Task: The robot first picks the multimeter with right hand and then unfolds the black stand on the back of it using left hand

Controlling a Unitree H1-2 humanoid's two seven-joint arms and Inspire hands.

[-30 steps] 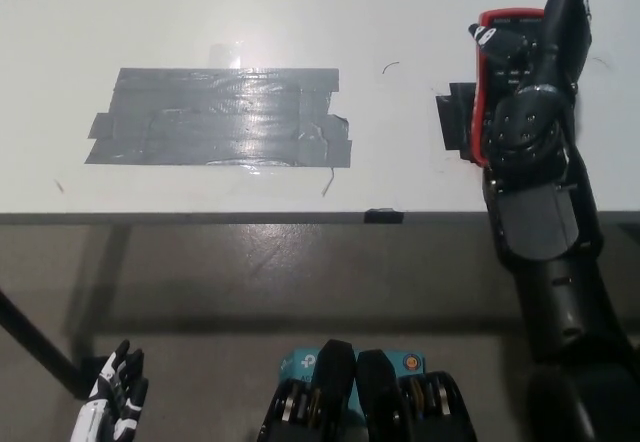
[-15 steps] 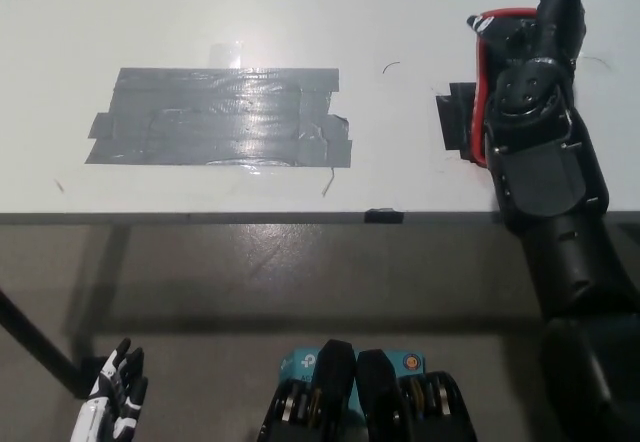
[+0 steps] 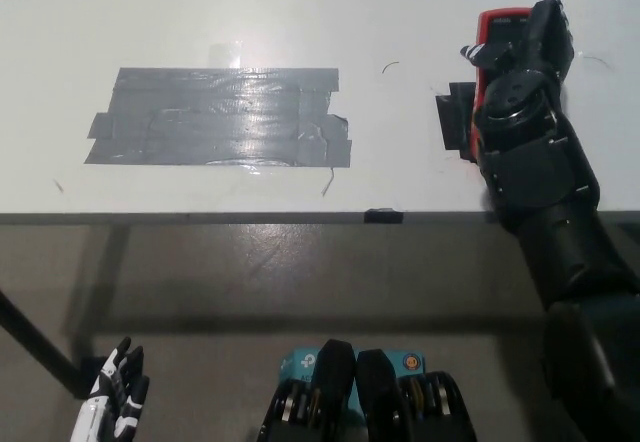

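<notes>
While the black right hand [image 3: 520, 72] lies over the red multimeter [image 3: 497, 28] at the desk's [image 3: 400, 2] far right to grab it, I cannot tell if its fingers are clamped; the white left hand [image 3: 112, 402] waits low, fingers apart.

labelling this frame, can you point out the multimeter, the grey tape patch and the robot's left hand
multimeter [image 3: 497, 25], head view, on its red top edge above the black hand
grey tape patch [image 3: 220, 118], head view, on the middle of the taped area
left hand [image 3: 113, 399], head view, on the middle of the white hand, lower left
</notes>
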